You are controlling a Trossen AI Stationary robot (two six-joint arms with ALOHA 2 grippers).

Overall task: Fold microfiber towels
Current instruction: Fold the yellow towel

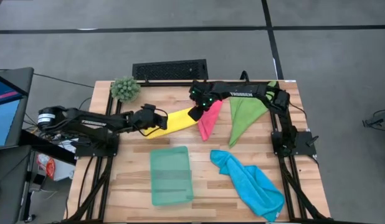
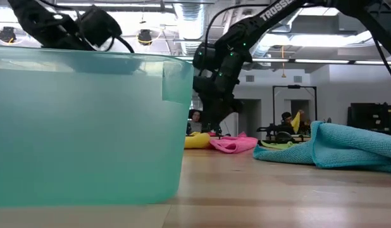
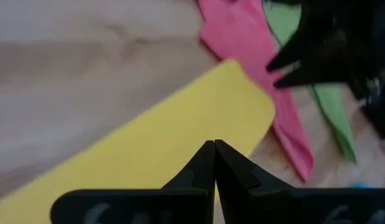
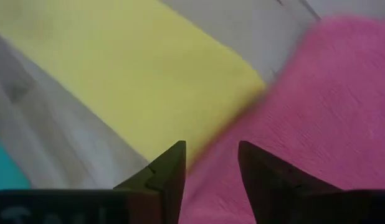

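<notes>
The yellow towel [image 1: 177, 121] lies on the table as a long folded strip, and it also shows in the left wrist view [image 3: 180, 143]. My left gripper [image 1: 161, 120] is shut over the strip's left part [image 3: 214, 148]. My right gripper [image 1: 195, 113] is open and points down where the strip's right end [image 4: 180, 81] meets the pink towel [image 1: 209, 119]; its fingers [image 4: 174, 168] straddle that border. The green towel [image 1: 245, 115] lies to the right of the pink one. The blue towel [image 1: 248, 180] lies crumpled at the near right. My left gripper's shut fingertips [image 3: 208, 158] stand over the yellow towel's flat top, slanting down from the table's left. I cannot tell whether they touch it. My right gripper's open fingers stand over the pink towel's edge [image 4: 292, 112]. I cannot tell whether they touch it.
A pale teal tray [image 1: 171, 175] stands at the near middle and fills the left of the low view [image 2: 88, 126]. A spiky green plant ball [image 1: 125, 89] sits at the far left corner. A dark grille [image 1: 170, 70] lies along the far edge. People sit in the room behind.
</notes>
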